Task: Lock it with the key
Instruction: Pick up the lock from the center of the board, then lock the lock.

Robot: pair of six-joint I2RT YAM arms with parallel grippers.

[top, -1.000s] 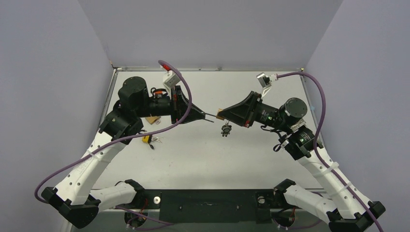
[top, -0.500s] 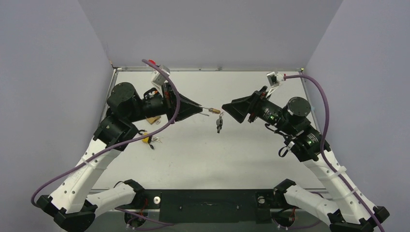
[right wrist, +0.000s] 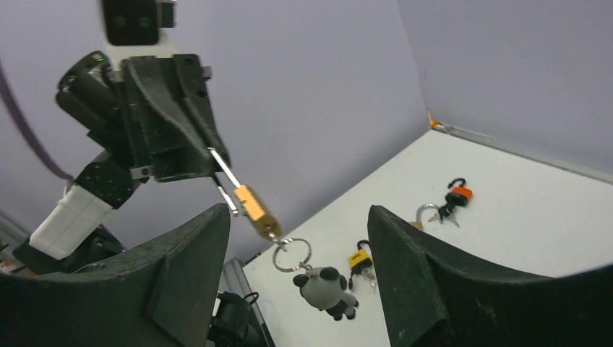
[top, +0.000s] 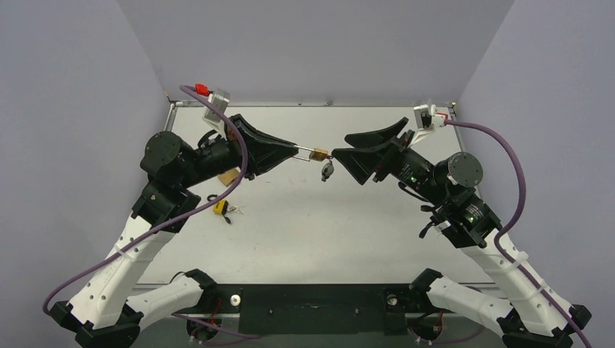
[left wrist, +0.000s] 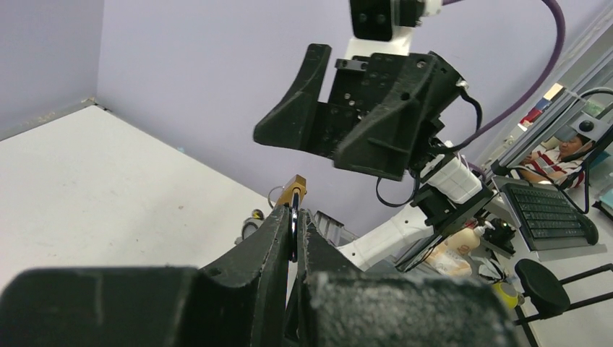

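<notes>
Brass padlock (right wrist: 256,208) is held up in the air by its thin steel shackle (right wrist: 225,170), which your left gripper (top: 294,150) pinches with its jaws closed tight. A metal key ring (right wrist: 293,254) and a grey panda charm (right wrist: 327,283) dangle beneath the lock. Your right gripper (top: 341,146) is spread wide, holding nothing, just beside the lock, above the white table (top: 304,232).

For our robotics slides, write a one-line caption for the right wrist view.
Left end effector holds a brass padlock by its shackle, panda keyring dangling, facing the open right end effector.
</notes>
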